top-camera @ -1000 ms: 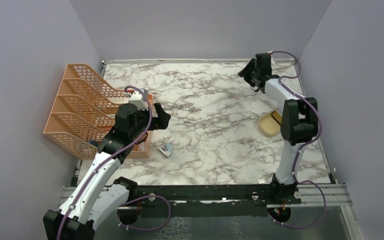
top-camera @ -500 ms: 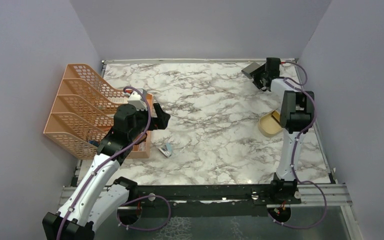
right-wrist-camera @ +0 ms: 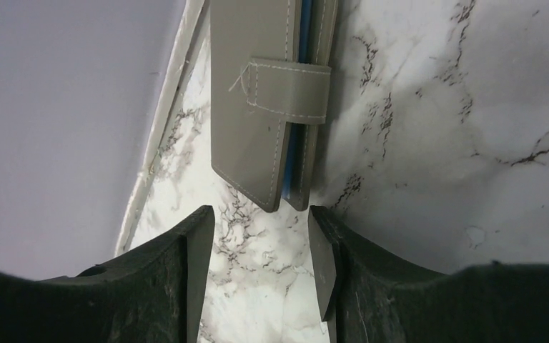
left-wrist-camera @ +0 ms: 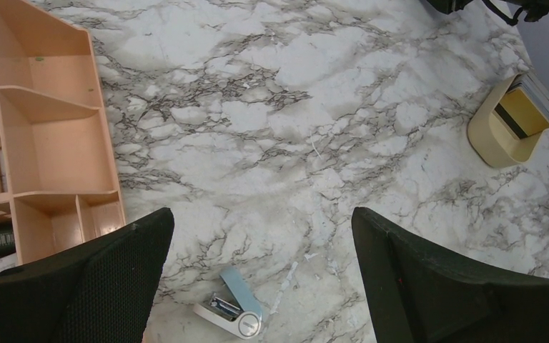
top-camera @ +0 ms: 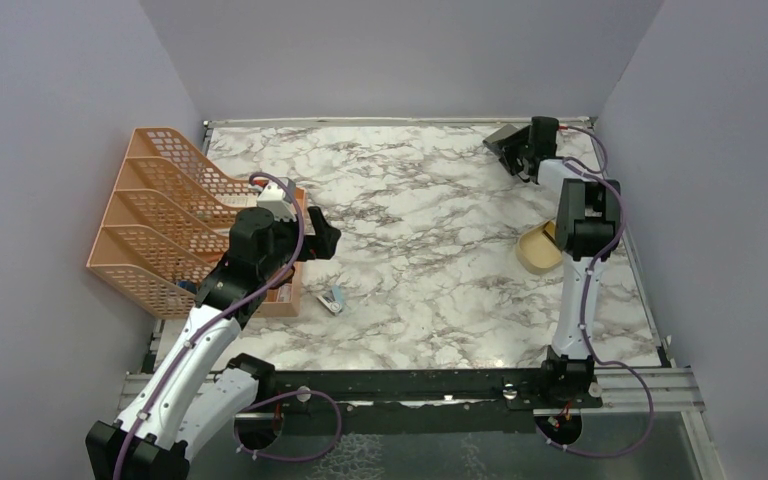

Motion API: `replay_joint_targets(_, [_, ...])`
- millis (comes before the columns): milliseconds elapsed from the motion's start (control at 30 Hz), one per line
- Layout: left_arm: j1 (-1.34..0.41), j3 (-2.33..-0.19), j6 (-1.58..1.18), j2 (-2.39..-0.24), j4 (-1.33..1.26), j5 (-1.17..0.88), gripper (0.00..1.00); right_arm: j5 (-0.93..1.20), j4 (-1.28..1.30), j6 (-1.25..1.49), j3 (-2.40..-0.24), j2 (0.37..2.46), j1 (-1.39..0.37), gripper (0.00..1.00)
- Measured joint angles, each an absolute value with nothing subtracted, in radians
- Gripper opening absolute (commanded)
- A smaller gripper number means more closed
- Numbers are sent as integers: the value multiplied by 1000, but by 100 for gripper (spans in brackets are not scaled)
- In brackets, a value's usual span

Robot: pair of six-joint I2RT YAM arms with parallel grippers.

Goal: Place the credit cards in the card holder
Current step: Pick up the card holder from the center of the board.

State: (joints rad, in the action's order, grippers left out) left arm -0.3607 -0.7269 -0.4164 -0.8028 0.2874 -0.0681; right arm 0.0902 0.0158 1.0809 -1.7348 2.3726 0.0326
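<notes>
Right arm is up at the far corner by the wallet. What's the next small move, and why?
Probably ease the right gripper forward so its open fingers straddle the near end of the card holder, then close. The holder sits folded shut just beyond the fingertips, ungripped, and must open before the credit cards go in.

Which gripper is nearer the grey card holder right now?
Right. The right gripper sits just short of the card holder at the far right corner, fingers open; the left gripper hovers far off by the orange rack.

orange mesh rack (top-camera: 155, 215), peach organizer (left-wrist-camera: 50, 143), tan tray (left-wrist-camera: 482, 136), small blue-white object (left-wrist-camera: 232, 314)
</notes>
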Motion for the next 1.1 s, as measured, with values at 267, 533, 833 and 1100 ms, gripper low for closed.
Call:
replay_joint_targets(267, [-361,-727,-407,-804,292,-69,98,100,-21,1108,-1738,2388,56,49])
replay_joint_targets(533, [-361,-727,-396,-804,301,-68,98,105,-8,1126,-1813,2445,61,24])
replay_joint_targets(833, [-360,-727,-375,-801,302,-71,97,125,-41,1102,-1760,2428,61,1])
replay_joint_targets(1100, [-360,-727,-366,-799,301,-102,96,227,-107,1047,-1505,2262,61,1])
